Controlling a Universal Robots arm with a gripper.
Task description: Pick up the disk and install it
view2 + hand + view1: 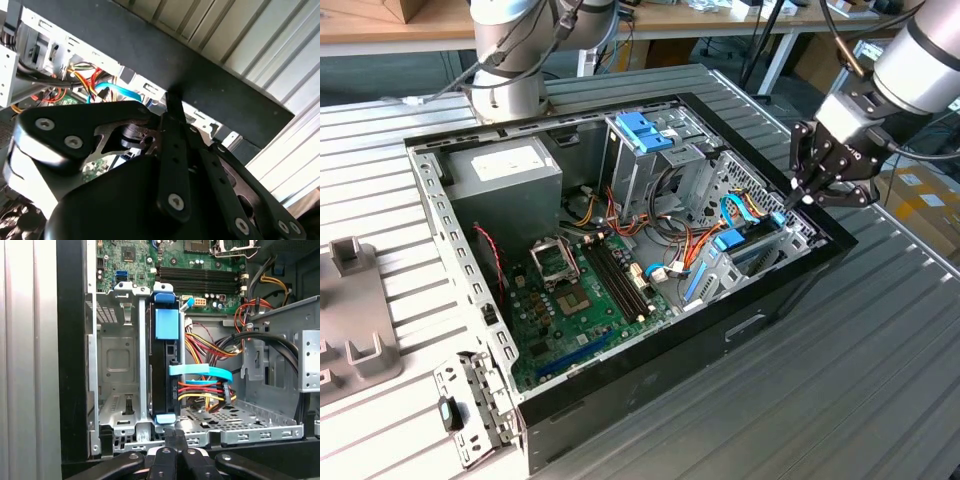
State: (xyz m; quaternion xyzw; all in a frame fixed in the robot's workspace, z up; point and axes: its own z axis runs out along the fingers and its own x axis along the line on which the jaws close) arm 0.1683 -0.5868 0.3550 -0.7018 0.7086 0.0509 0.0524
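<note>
The disk [165, 370] is a dark drive in a bright blue carrier. It stands on edge in a metal bay of the open computer case [775, 300]; in the exterior view the disk [738, 246] sits near the case's right corner. My gripper [802, 196] hovers just above the case's rim beside that bay, apart from the disk. Its fingertips are pressed together with nothing between them, and in the first wrist view the gripper [175, 435] points down at the bay's near edge. The second wrist view has the gripper [172, 105] against the black case rim.
A flat blue cable [200, 371] and coloured power wires run off the disk's side. A tall drive cage with a blue clip [645, 130], the power supply [510, 165] and the motherboard [580, 290] occupy the case. A grey fixture [355, 320] lies at the exterior view's left.
</note>
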